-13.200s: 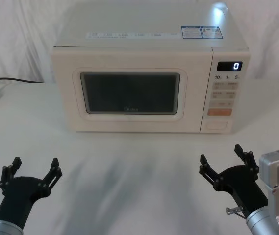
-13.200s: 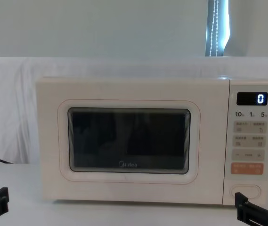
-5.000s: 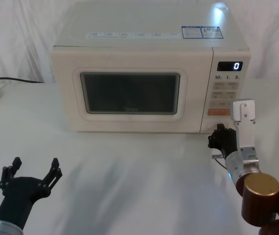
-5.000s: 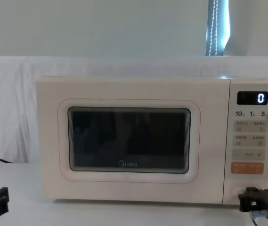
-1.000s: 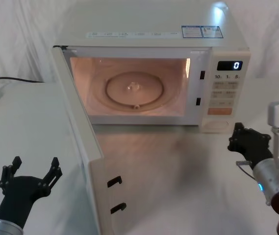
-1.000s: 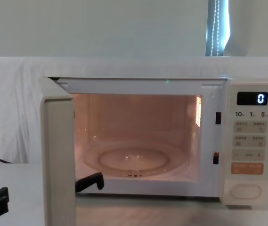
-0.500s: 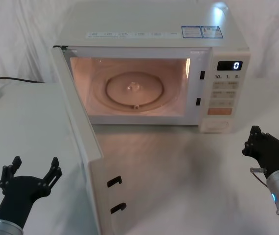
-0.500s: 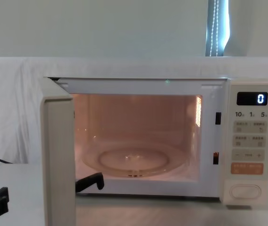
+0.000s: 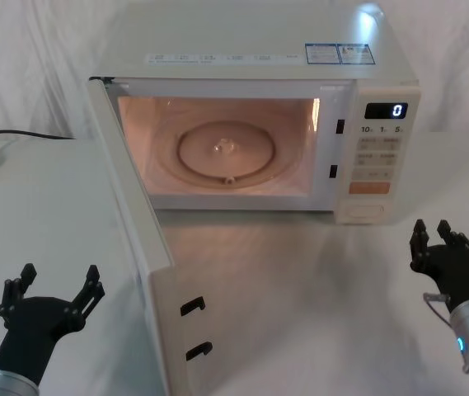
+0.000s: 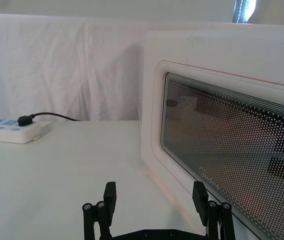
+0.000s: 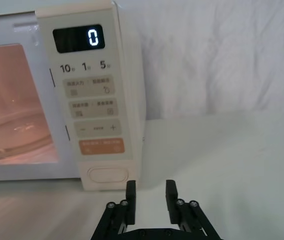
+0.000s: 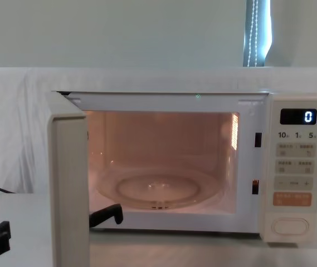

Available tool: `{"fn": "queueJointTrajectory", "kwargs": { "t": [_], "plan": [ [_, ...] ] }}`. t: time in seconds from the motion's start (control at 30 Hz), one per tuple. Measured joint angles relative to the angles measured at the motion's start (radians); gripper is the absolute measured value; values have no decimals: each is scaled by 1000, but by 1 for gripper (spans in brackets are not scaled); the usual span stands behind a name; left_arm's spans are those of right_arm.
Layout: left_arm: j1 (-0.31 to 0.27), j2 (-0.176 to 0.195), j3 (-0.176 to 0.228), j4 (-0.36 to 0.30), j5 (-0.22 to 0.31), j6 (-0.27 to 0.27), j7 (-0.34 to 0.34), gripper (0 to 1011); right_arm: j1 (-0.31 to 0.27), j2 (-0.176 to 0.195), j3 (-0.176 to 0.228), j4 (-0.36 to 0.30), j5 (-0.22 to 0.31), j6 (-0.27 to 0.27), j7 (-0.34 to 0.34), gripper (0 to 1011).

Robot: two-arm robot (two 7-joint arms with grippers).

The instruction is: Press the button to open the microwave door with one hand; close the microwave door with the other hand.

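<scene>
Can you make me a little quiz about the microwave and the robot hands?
1. True or false: the microwave door is swung wide open and the light inside is on.
2. Which gripper is nearer the button? A) left gripper B) right gripper
3. Fill in: the display on the microwave shows the number ____.

Key: 1. True: the door stands out toward the robot, and the round glass tray inside glows. 2. B: it is held above the table, in front and to the right of the control panel, fingers apart, touching nothing; the left gripper waits open near the door's outer side. 3. 0.
</scene>
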Motion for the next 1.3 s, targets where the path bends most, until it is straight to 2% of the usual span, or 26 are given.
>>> {"fn": "queueJointTrajectory", "kwargs": {
  "t": [0.03, 0.07, 0.1, 0.2, 0.23, 0.3, 0.4, 0.43, 0.73, 1.3],
  "plan": [
    [0, 0, 0, 0, 0, 0, 0, 1001, 0, -2, 0, 8, 4, -13, 3, 363],
    [0, 0, 0, 0, 0, 0, 0, 1001, 0, -7, -1, 27, 13, -42, 6, 444],
    [0, 0, 0, 0, 0, 0, 0, 1001, 0, -7, -1, 27, 13, -42, 6, 444],
    [0, 0, 0, 0, 0, 0, 0, 1001, 7, -16, -6, 72, 25, -102, 14, 524],
    [0, 0, 0, 0, 0, 0, 0, 1001, 13, -20, -12, 100, 26, -133, 17, 583],
    [0, 0, 0, 0, 0, 0, 0, 1001, 18, -23, -17, 122, 27, -159, 20, 641],
    [0, 0, 0, 0, 0, 0, 0, 1001, 18, -23, -16, 118, 27, -156, 20, 719],
    [0, 0, 0, 0, 0, 0, 0, 1001, 17, -23, -15, 115, 27, -153, 20, 774],
    [0, 0, 0, 0, 0, 0, 0, 1001, 16, -22, -15, 106, 27, -143, 20, 989],
    [0, 0, 0, 0, 0, 0, 0, 1001, 14, -21, -13, 100, 26, -134, 20, 1002]
  ]
}}
